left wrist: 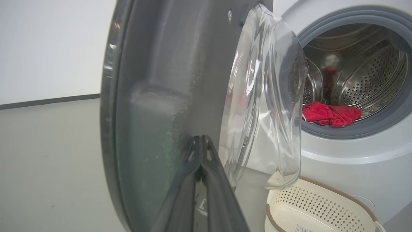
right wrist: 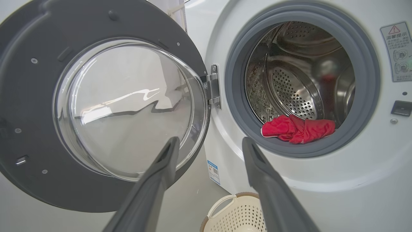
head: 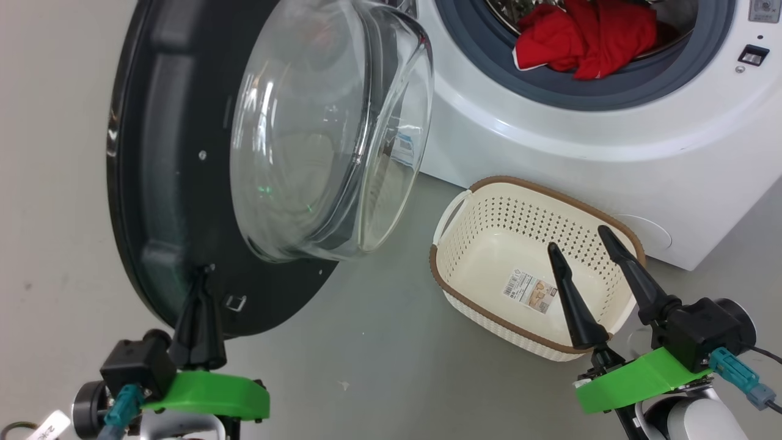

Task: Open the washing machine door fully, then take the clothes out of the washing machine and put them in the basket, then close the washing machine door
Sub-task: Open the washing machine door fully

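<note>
The washing machine door [head: 177, 183] hangs swung open to the left, its clear glass bowl [head: 330, 128] bulging toward me. My left gripper [head: 201, 275] is shut with nothing in it, and its tips touch the door's black inner face near the bottom edge [left wrist: 201, 140]. The red clothes [head: 586, 36] lie at the front of the steel drum [right wrist: 299, 83] inside the white washing machine [head: 611, 140]. The cream basket [head: 470, 244] stands on the floor before the machine. My right gripper [head: 583, 241] hovers open above the basket, aimed between door and drum [right wrist: 209, 145].
Grey floor [head: 379, 360] stretches between the door and the basket. A pale wall [left wrist: 48, 48] lies to the left of the door. The door hinge [right wrist: 213, 87] sits at the drum opening's left side, and a blue label sticker [right wrist: 213, 172] is low on the machine front.
</note>
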Controlling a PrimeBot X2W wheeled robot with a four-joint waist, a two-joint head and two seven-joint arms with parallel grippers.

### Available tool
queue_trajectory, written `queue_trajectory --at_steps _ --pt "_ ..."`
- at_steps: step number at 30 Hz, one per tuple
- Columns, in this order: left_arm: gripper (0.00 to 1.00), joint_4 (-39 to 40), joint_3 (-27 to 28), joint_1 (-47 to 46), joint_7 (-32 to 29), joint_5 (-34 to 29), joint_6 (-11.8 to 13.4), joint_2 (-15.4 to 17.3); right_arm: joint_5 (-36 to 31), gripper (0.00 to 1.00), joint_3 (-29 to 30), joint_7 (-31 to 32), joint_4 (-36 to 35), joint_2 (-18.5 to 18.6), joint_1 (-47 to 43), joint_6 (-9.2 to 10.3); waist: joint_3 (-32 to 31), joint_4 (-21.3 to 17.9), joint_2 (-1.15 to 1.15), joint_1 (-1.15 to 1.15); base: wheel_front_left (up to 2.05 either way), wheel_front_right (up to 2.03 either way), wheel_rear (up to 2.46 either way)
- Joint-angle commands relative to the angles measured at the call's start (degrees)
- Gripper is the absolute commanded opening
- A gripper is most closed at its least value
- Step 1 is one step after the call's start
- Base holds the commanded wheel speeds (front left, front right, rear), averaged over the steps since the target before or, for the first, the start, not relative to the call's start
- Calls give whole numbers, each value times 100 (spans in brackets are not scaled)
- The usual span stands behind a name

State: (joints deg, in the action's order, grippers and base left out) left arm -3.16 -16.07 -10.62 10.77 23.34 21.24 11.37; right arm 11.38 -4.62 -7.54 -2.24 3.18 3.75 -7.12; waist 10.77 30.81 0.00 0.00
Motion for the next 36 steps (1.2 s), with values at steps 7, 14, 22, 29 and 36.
queue_trajectory --at_steps 7,14,22,29,36 --pt "0 -313 455 -396 103 154 32 285 -80 100 -163 60 -233 -30 37 -36 21 -14 0 0 0 0 0" --pt "0 -806 594 -716 212 223 -87 377 -108 100 -176 109 -252 -30 39 -36 31 -21 0 0 0 0 0" --pt "0 -1282 706 -1001 299 232 -130 455 -124 100 -196 150 -274 -30 3 -36 -2 -31 0 0 0 0 0" --pt "0 -1704 815 -1224 337 294 -167 504 -133 100 -216 187 -287 -30 -22 -36 -34 -41 0 0 0 0 0" --pt "0 -2083 979 -1465 374 384 -250 595 -148 100 -197 238 -325 -30 -70 -36 -63 -54 0 0 0 0 0"
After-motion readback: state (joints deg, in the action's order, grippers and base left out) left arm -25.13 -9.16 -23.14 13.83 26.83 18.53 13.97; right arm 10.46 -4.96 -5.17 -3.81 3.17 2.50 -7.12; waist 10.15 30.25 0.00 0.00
